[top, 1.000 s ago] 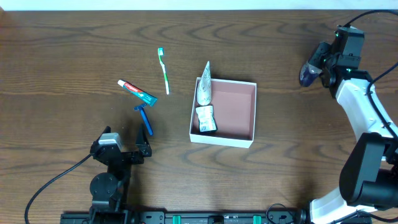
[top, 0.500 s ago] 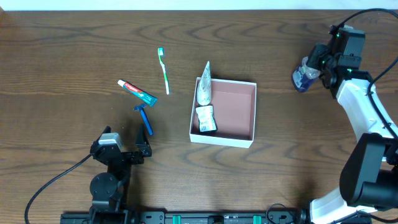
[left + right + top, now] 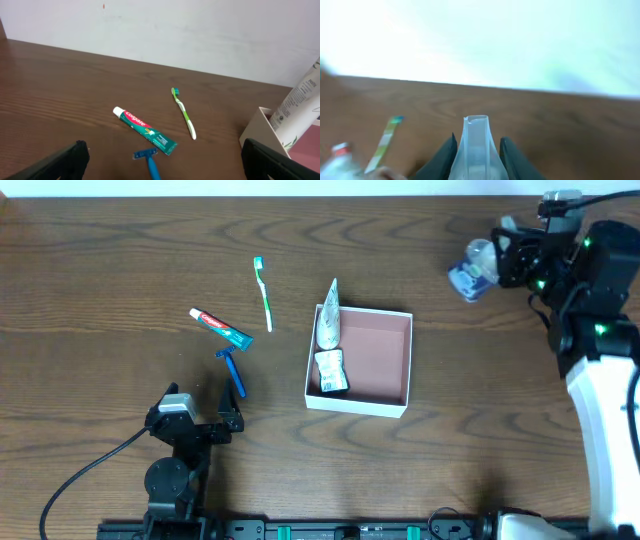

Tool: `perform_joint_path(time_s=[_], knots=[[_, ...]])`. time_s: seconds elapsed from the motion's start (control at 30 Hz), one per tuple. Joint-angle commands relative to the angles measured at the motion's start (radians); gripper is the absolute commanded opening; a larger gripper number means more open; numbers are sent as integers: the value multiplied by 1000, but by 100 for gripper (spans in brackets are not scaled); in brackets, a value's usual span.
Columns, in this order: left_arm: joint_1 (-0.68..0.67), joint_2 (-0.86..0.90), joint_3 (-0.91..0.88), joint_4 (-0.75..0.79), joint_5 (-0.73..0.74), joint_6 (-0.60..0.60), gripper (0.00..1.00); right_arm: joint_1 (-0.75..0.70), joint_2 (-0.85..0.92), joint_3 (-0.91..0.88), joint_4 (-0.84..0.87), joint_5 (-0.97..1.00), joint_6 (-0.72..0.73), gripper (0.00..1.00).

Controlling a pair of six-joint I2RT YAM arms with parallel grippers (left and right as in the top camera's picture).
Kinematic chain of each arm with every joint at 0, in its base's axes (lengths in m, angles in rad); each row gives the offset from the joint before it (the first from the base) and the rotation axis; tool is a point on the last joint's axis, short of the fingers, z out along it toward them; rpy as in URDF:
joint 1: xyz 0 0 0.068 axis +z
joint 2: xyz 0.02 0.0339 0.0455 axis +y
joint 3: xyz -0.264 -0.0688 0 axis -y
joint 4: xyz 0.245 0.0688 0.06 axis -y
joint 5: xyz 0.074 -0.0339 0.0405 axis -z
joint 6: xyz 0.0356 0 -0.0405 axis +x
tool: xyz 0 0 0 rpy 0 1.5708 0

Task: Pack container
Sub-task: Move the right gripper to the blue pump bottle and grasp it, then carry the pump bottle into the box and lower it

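The right gripper [image 3: 477,155] is clamped on a small translucent bottle [image 3: 470,275], blue-tinted and blurred, high in the upper right of the overhead view and well apart from the container [image 3: 395,402]. That white-walled box sits at the middle of the frame. Its pinkish floor is bare across the right-hand part, while a white tube [image 3: 328,320] leans out over its upper-left corner and a small packet [image 3: 331,371] lies along the left wall. The step in hand looks like the carry to the box. It should go best if the bottle travels toward the lower left of the frame and comes down over the bare floor, clear of the leaning tube, low enough before release that it neither bounces nor tips onto the wall. The wrist view shows the grip near the bottle's top, so it may swing; a slow descent would help. The left gripper [image 3: 200,427] rests wide open in the lower left, near the blue razor [image 3: 232,370], toothpaste [image 3: 221,328] and green toothbrush [image 3: 263,293], all on the table and not yet packed.
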Motion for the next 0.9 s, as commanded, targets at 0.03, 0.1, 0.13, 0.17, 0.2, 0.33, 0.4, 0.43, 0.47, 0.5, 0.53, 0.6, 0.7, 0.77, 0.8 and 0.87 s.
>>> perform_joint_path(time_s=[0.03, 0.1, 0.13, 0.17, 0.2, 0.33, 0.4, 0.43, 0.47, 0.5, 0.53, 0.6, 0.7, 0.77, 0.8, 0.87], knots=[[3, -6, -21, -37, -8, -1, 98, 113, -48, 21, 8, -200, -60, 25], [3, -6, -21, -37, -9, -1, 98, 168, -47, 21, 2, -203, -87, 25], [3, -6, -21, -37, -9, -1, 98, 193, -44, 21, -4, -201, -106, 25], [3, -6, -21, -37, -9, -1, 98, 225, -40, 21, -10, -201, -125, 25], [3, -6, -21, -37, -8, -1, 98, 244, -38, 21, -10, -198, -130, 25], [3, -6, -21, -37, -9, -1, 98, 322, -17, 21, -8, -148, -146, 26], [3, -6, -21, -37, -9, -1, 98, 348, -8, 21, -8, -118, -147, 26], [3, -6, -21, -36, -9, -1, 98, 357, -2, 21, -9, -106, -147, 26], [3, -6, -21, -36, -9, -1, 98, 365, 5, 21, -9, -98, -147, 26], [3, -6, -21, -37, -9, -1, 98, 372, 12, 21, -9, -95, -152, 26], [3, -6, -21, -37, -8, -1, 98, 376, 21, 21, -9, -94, -154, 26], [3, -6, -21, -36, -9, -1, 98, 380, 39, 21, -8, -93, -154, 26], [3, -6, -21, -36, -8, -1, 98, 382, 63, 21, -6, -94, -154, 26], [3, -6, -21, -37, -9, -2, 98, 383, 79, 21, -6, -94, -154, 26], [3, -6, -21, -37, -9, -1, 98, 383, 88, 21, -7, -97, -155, 26], [3, -6, -21, -37, -9, -1, 98, 383, 105, 21, -8, -97, -156, 26]])
